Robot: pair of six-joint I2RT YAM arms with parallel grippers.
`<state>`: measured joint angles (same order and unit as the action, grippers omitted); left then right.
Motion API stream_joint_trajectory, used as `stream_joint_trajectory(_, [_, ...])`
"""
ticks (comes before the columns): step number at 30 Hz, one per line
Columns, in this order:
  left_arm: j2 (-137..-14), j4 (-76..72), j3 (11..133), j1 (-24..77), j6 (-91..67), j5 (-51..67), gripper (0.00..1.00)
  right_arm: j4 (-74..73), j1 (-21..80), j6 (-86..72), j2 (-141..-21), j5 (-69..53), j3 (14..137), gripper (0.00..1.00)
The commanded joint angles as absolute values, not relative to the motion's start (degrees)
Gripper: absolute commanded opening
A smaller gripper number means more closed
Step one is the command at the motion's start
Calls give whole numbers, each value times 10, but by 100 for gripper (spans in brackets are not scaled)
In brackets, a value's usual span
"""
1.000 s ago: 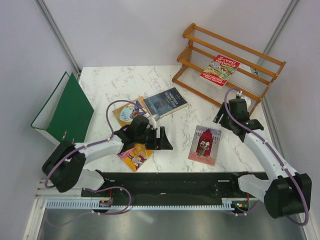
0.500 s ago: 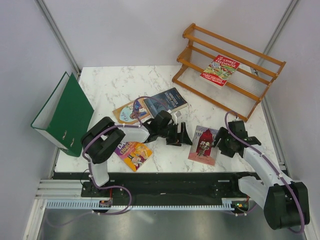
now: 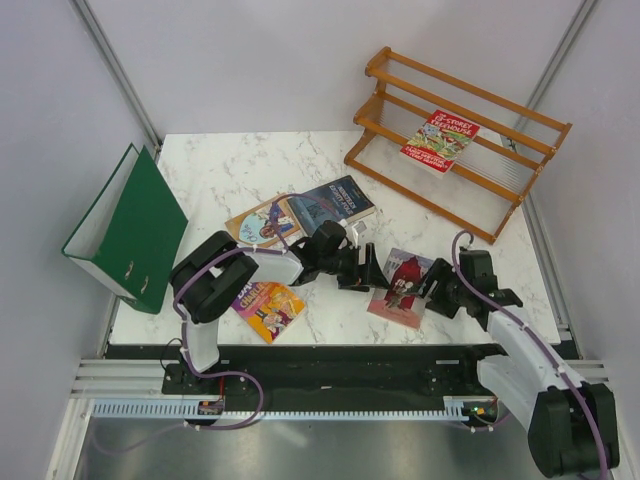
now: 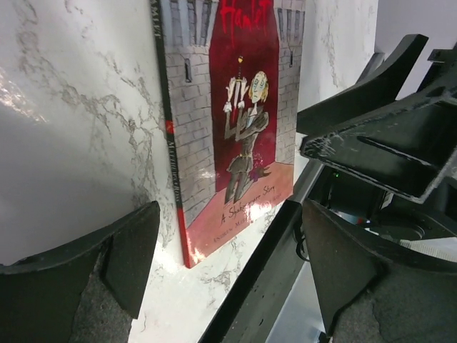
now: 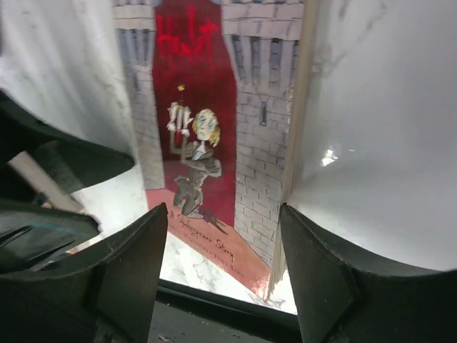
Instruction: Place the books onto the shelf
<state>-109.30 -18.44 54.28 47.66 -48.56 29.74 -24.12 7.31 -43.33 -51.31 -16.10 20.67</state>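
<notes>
My left gripper [image 3: 372, 272] and right gripper [image 3: 432, 295] both stand open, holding nothing. They flank the pink Hamlet book [image 3: 403, 288], which lies near the front edge of the marble table [image 3: 230, 170]. The left is by the spine, the right by the page edge. I'd brace the spine with the left and work a right finger under the pages, closing only once the cover sits between the jaws. I count five books: this one, the red book [image 3: 438, 140] on the shelf [image 3: 470, 92], plus dark blue [image 3: 335, 203], tan [image 3: 262, 225] and purple-and-yellow [image 3: 268, 305]. There is one shelf and one green binder [image 3: 135, 230].
</notes>
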Motion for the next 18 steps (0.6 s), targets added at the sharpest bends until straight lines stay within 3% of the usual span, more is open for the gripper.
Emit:
stream_joint_trajectory(1, [-1111, -200, 550, 480, -496, 309, 88, -187, 72, -461, -433, -203, 202, 71])
stream_joint_trajectory(6, [-1114, -207, 545, 480, -497, 313, 87, -185, 72, -466, -367, -192, 205, 71])
stream_joint_trajectory(11, [-1111, -211, 543, 480, -501, 314, 87, -182, 72, -458, -409, -206, 194, 69])
stream_joint_trajectory(12, [-1110, -211, 542, 480, -501, 311, 87, -187, 71, -456, -425, -197, 195, 66])
stream_joint_trajectory(18, [-1108, -207, 541, 480, -499, 312, 87, -278, 72, -453, -428, -111, 220, 66])
